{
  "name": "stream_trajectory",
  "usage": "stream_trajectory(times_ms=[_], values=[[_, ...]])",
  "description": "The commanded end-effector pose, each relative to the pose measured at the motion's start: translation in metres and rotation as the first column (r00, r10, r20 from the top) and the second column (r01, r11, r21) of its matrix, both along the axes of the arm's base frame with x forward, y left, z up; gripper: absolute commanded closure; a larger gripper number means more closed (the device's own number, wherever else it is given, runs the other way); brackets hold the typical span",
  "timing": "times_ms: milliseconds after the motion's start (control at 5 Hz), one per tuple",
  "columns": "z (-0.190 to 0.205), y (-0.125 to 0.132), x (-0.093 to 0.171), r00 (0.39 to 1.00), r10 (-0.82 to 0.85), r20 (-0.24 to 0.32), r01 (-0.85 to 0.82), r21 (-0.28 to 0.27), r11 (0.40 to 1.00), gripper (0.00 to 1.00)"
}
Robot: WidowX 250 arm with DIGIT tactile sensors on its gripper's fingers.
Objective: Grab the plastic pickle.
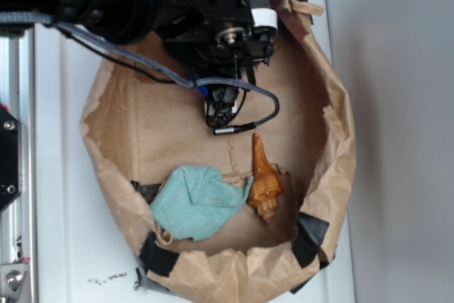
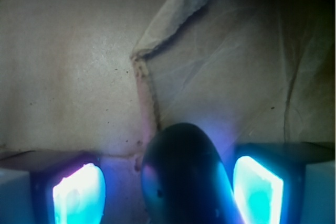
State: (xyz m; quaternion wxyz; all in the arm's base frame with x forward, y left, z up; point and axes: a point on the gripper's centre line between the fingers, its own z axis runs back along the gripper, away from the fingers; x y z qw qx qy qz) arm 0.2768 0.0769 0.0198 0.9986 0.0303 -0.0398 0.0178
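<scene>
In the wrist view the gripper (image 2: 168, 190) stood with its jaws apart, the glowing pads (image 2: 79, 195) flanking the plastic pickle (image 2: 181, 177) at bottom centre, nearer the right pad; whether they touched it was unclear. Brown paper (image 1: 142, 125) lay beneath. Lower down sat the teal cloth (image 1: 195, 200) and the shell (image 1: 264, 179).

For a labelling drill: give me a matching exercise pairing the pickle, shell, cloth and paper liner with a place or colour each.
Things:
1. pickle
2. shell
3. cloth
4. paper liner

Descriptions:
A. light teal, crumpled
B. between the lit fingers of the gripper
C. brown, torn at the rim
D. orange, just right of the cloth

Pairs: 1-B, 2-D, 3-A, 4-C
</scene>
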Motion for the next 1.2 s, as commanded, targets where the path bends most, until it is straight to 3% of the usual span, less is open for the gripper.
stream_trajectory(times_ms=[0, 400, 600, 800, 1000], values=[[0.026, 0.004, 0.010, 1.000, -0.010, 0.029, 0.012, -0.050, 0.999, 1.00], [0.029, 0.001, 0.013, 0.999, -0.012, 0.039, 0.014, -0.061, 0.998, 1.00], [0.052, -0.002, 0.007, 0.999, -0.007, 0.039, 0.011, -0.101, 0.995, 1.00], [0.100, -0.007, -0.011, 0.999, -0.025, -0.034, 0.017, -0.226, 0.974, 1.00], [0.137, -0.004, -0.020, 0.998, -0.047, -0.044, 0.034, -0.272, 0.962, 1.00]])
